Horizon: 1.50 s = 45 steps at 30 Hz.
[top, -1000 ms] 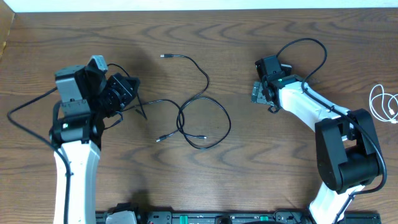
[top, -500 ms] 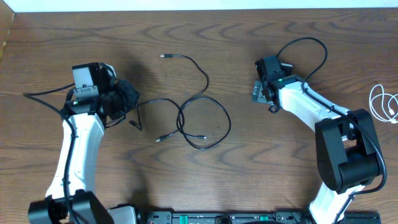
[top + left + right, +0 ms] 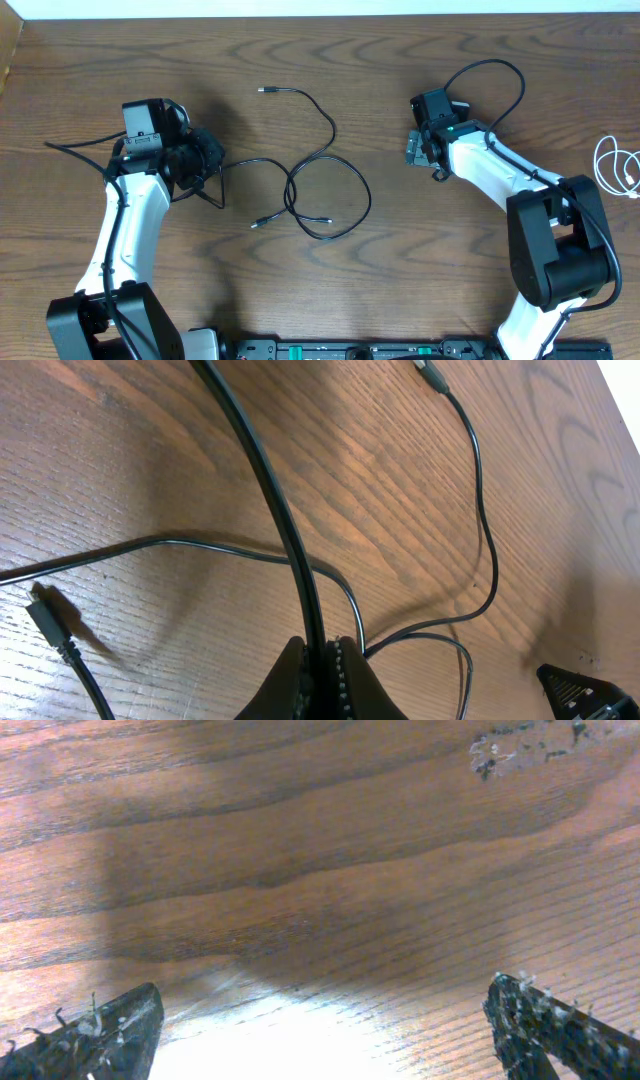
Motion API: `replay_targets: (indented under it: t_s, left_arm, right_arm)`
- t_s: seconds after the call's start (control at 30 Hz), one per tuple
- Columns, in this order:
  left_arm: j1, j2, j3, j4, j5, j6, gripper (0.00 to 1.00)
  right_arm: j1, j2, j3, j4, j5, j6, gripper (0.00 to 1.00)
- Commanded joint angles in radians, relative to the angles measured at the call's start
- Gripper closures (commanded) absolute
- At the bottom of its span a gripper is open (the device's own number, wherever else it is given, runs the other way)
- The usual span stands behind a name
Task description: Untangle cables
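left pincer [image 3: 320, 652] has shifted slightly, clamped on the black cable [image 3: 270, 495]; right pincer [image 3: 320, 1020] gapes empty.

robot lab: left arm [image 3: 128, 235], right arm [image 3: 497, 170], wood-grain table [image 3: 400, 60]

black cable [image 3: 333, 128] looped mid-table, end in L hand [image 3: 322, 650], white cable [image 3: 620, 165] coiled R edge

The white cable [image 3: 620, 168] runs off the overhead's right edge — remainder unseen; the left tool [image 3: 322, 660] is cropped at its wrist view's bottom edge.
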Motion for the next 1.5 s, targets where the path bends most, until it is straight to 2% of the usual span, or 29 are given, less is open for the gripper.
replay_targets:
  t_s: [0.0, 0.2, 0.3, 1.47]
  left_arm:
    - [0.002, 0.004, 0.010, 0.003, -0.014, 0.012, 0.93]
    - [0.002, 0.004, 0.010, 0.003, -0.014, 0.012, 0.92]
    - [0.002, 0.004, 0.010, 0.003, -0.014, 0.012, 0.92]
    - [0.002, 0.004, 0.010, 0.003, -0.014, 0.011, 0.91]
  right_arm:
    - [0.006, 0.007, 0.012, 0.004, -0.073, -0.010, 0.01]
    - [0.012, 0.007, 0.012, 0.065, -0.487, -0.011, 0.01]
    - [0.012, 0.007, 0.012, 0.079, -0.603, -0.011, 0.01]
    - [0.026, 0.007, 0.012, 0.089, -0.609, -0.011, 0.01]
